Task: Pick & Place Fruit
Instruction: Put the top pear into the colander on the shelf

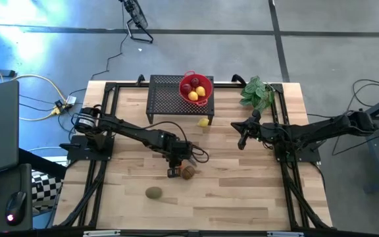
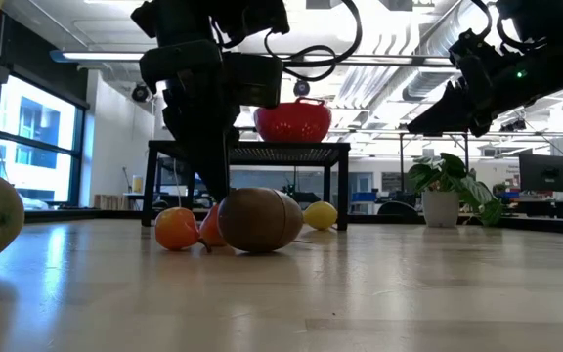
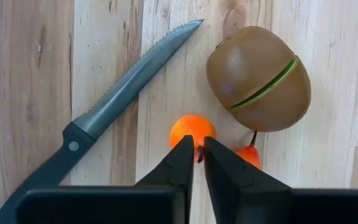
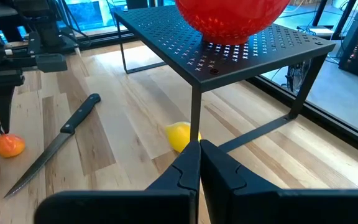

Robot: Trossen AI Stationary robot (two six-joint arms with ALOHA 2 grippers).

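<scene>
Read the high view as a clock dial centred on the table, with 12 at the far edge.

The pale plank wooden table (image 1: 242, 191) fills the middle. The dark left arm (image 1: 130, 130) reaches in from 9 o'clock towards the centre. The dark right arm (image 1: 321, 128) comes in from 3 o'clock.

A black perforated metal stand (image 1: 166, 99) sits at 12 o'clock. On its right end is a red plastic colander bowl (image 1: 207, 100), which holds dark red round fruit (image 1: 188, 85) and yellow lemons (image 1: 199, 92). A green leafy bunch (image 1: 256, 92) lies at 1 o'clock by the far right corner.

A slim serrated knife with a dark handle (image 3: 117, 106) lies flat on the planks beside the left gripper (image 3: 198, 144).

A brown oval kiwi with a green slit (image 3: 258, 78) rests near the centre, just at 3 o'clock of that gripper. A second, greener kiwi (image 1: 153, 193) lies alone at 7 o'clock, well apart from it. A loose yellow lemon (image 1: 204, 122) lies on the table at 12 o'clock, just in front of the stand's right end.

Two tiny orange round fruits lie next to the slit kiwi. The left gripper's fingers are drawn almost together, just above the first tiny orange fruit (image 3: 191, 130) at its dark stem. The other tiny orange fruit (image 3: 248, 155) lies just beside it, close under the kiwi.

The right gripper (image 4: 199, 146) hangs above the table at 2 o'clock, near the loose lemon. Its fingers are pressed together on nothing.
</scene>
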